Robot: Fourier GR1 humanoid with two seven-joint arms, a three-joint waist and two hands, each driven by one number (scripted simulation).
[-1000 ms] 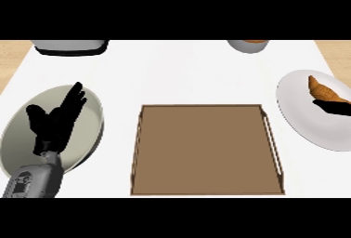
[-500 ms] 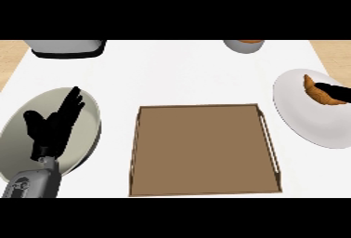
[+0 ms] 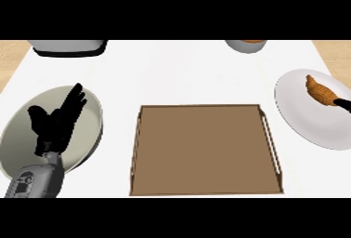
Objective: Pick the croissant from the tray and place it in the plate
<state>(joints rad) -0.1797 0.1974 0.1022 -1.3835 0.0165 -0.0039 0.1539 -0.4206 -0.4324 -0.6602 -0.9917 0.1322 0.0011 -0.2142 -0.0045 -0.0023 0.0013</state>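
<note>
The left hand [image 3: 56, 122] rests with straight, spread fingers over a grey-green plate [image 3: 89, 139] at the left. The brown tray [image 3: 205, 153] sits mid-counter. On the white plate [image 3: 315, 121] at the right lies the croissant [image 3: 321, 90]; a sliver of the right hand [image 3: 343, 104] touches its lower end, finger state unclear.

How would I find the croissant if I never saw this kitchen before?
Start at the big brown tray in the middle. Look to its right for the white plate by the counter's edge. The croissant lies on its upper part, the only golden-brown curved pastry there.
</note>
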